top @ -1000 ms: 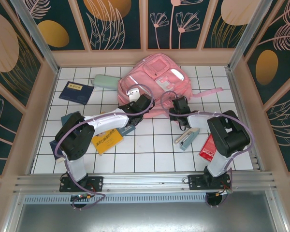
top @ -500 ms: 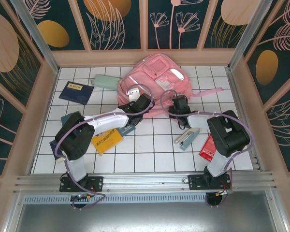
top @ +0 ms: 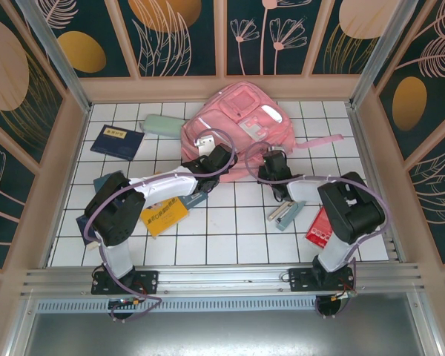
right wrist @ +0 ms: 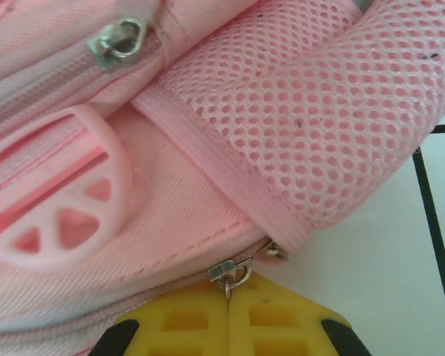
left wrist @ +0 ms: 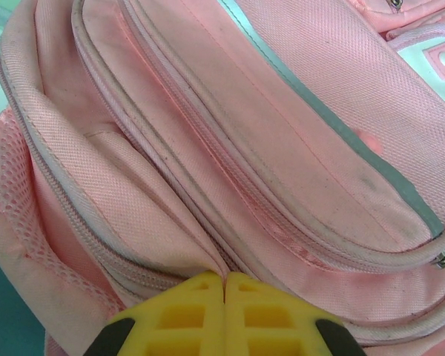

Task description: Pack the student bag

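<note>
I'm unzipping the student bag [top: 233, 126].
My right jaws are pinching the zipper pull [right wrist: 228, 273] at their tips, left jaws pressed together; next, a steady pull.

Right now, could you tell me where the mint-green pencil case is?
Top view: the pencil case lies back-left, between the navy booklet and pink backpack.

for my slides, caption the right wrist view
Right gripper shut on a metal zipper pull at the pink student bag's seam

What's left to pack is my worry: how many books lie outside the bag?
At least 5, among them: navy book far left, yellow book beside the left arm, red book by the right arm. More may hide under the left arm.
</note>
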### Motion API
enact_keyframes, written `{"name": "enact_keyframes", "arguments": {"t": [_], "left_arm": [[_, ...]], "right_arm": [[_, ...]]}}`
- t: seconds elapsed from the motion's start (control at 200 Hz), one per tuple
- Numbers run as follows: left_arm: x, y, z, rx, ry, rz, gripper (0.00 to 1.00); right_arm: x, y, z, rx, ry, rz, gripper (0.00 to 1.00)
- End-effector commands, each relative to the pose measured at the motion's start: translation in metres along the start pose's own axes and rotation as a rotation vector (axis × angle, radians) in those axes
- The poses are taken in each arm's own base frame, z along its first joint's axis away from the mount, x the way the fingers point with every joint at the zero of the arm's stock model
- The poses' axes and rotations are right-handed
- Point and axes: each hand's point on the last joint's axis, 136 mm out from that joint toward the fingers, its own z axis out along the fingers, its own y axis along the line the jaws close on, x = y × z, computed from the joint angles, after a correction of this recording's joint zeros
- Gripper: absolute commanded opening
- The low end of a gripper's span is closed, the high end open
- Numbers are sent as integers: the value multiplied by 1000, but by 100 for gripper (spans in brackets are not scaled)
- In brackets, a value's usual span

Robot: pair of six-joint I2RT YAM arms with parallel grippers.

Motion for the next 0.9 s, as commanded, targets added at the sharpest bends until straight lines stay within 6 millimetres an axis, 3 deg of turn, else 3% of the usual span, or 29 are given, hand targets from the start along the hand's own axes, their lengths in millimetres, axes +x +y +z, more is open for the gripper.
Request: {"name": "enact_keyframes", "arguments": {"t": [0.0,0.11,0.551,0.696,0.801,0.896], "left_arm": [[-14,-12,-3,28,-29,-20,0],[-10,-15,0,41,-17,-27,0],[-6,-29,2,94,16,-53,0],[-6,-30,1,109,21,-58,0],[-9,-30,-4,110,18,-53,0],[-15,-28,-10,114,7,-42,24]], "right_arm": [[-14,11,-21,-24,-67,-17,0],[-14,22,-28,-65,-56,-54,0],[7,119,-53,-302,-6,-207,0],[10,135,-57,-370,10,-190,0],[9,130,-58,-355,1,-171,20],[8,123,-63,-354,-10,-147,29]]}}
